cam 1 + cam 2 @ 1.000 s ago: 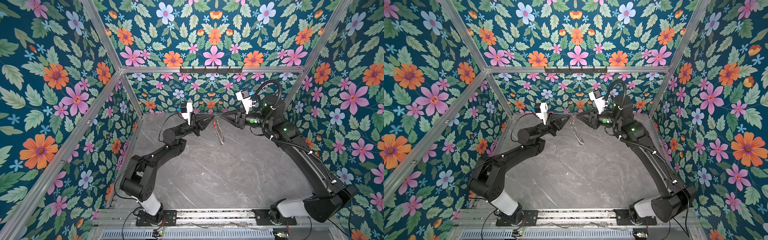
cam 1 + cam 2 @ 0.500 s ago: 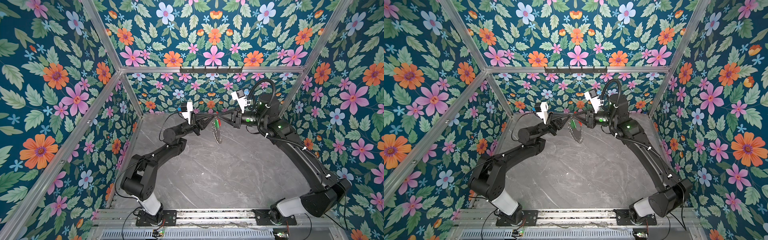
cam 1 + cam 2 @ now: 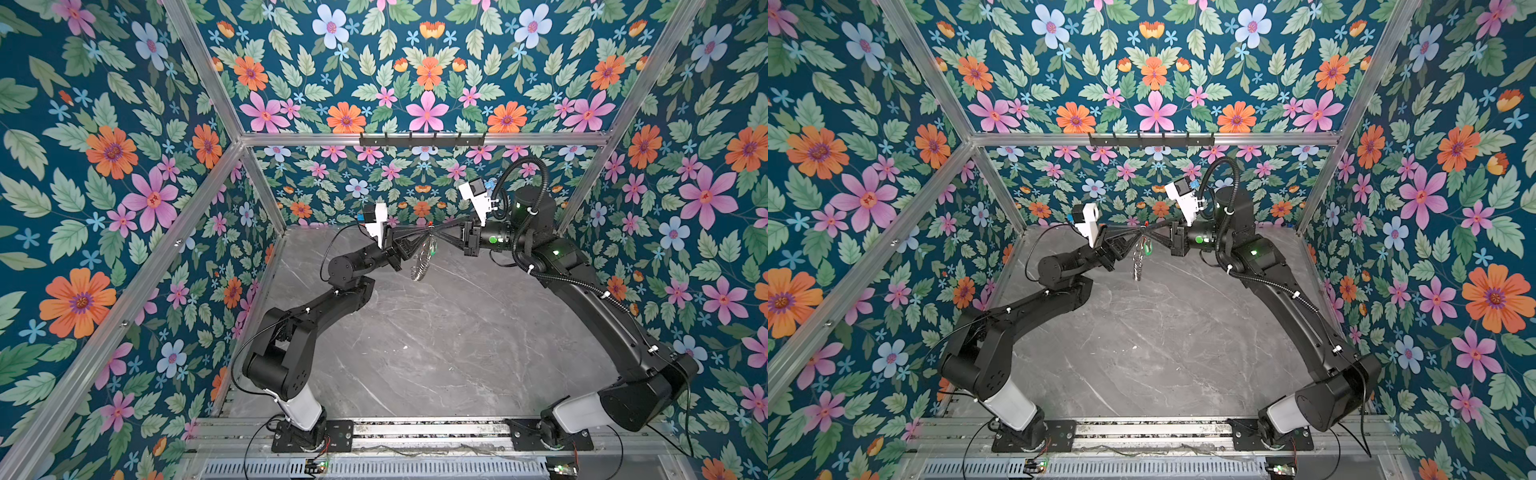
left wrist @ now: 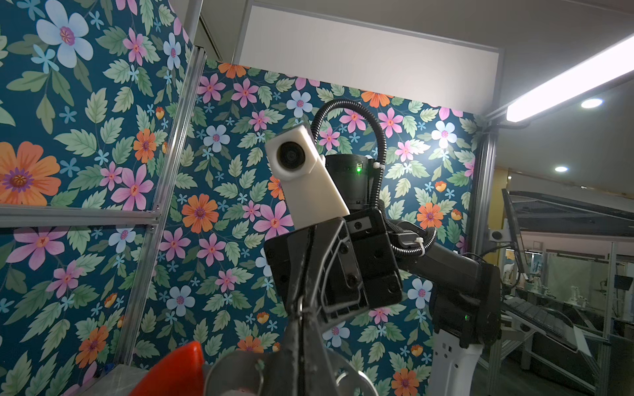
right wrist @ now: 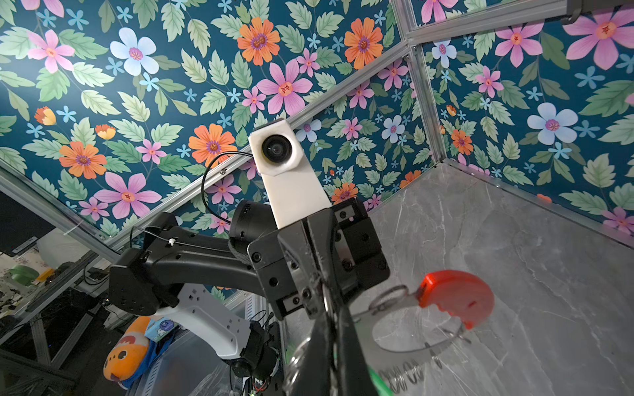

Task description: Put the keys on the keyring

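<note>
Top views both show the two arms raised over the grey marble tabletop (image 3: 415,353), their tips meeting nose to nose at the red arc (image 3: 430,225) of the keyring (image 3: 420,266). The left gripper (image 3: 424,233) has its jaws pressed together on the hoop just beside the red arc. The keyring hangs down from that pinch, clear of the tabletop, with the small silver rings (image 3: 1137,266) bunched at the end farthest from the red arc.

The right gripper (image 3: 437,235) comes in from the opposite side. Its jaws are closed too, its tip just beside the red arc and almost touching the left gripper's tip. The green key tag (image 3: 433,249) dangles just below the red arc, on the right gripper's side of the hoop and close under that gripper's tip; it is off the tabletop.

The right wrist view puts the red arc (image 5: 456,296) near the right gripper's fingers (image 5: 329,346). The thin hoop wire runs from the arc to the spot where both sets of fingers meet. The green key tag (image 5: 379,381) shows as a bright sliver right against one of those fingers, and the small silver rings lie a little nearer to the red arc. Whether the right gripper's closed jaws pinch the hoop wire or the tag's metal loop cannot be told.

The left wrist view has the red arc (image 4: 175,368) blurred and very close, just beside the left gripper's fingers (image 4: 302,343).
</note>
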Motion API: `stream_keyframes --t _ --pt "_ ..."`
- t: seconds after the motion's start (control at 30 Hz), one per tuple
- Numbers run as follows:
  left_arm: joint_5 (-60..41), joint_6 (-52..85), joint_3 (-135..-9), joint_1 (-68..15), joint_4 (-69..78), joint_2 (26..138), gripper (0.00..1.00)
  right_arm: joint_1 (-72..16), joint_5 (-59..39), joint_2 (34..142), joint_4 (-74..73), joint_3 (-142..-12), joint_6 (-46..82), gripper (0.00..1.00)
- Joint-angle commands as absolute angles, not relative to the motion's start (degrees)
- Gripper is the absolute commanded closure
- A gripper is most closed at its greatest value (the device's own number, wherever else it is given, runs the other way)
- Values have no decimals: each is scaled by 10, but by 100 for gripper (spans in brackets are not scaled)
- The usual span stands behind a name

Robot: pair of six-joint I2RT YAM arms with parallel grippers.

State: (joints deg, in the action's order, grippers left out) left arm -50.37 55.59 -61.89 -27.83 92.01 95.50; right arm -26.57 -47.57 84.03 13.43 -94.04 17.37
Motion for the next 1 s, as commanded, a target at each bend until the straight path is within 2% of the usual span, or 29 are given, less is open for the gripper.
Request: stream_keyframes --t 0.0,0.07,0.17,0.33,0.43,0.6,0.97 --pt "-529 523 -616 -275 940 945 88 -266 -468 839 170 -957 148 100" --pt "-555 482 -606 -269 885 926 82 -266 -455 846 233 -975 98 100" --pt "-610 335 -590 -264 695 872 76 -272 -399 862 346 -1010 5 100" --pt "-622 -114 -677 -267 100 802 75 -294 -275 875 436 -1017 -120 100" --pt "-616 -242 -738 -266 -74 816 76 -299 -264 876 443 -1015 -141 100" --pt "-634 -269 -784 -266 -134 840 79 -311 -286 871 436 -1012 -139 100" --pt "-665 -207 -779 -266 -49 841 83 -328 -288 869 440 -1012 -138 100"
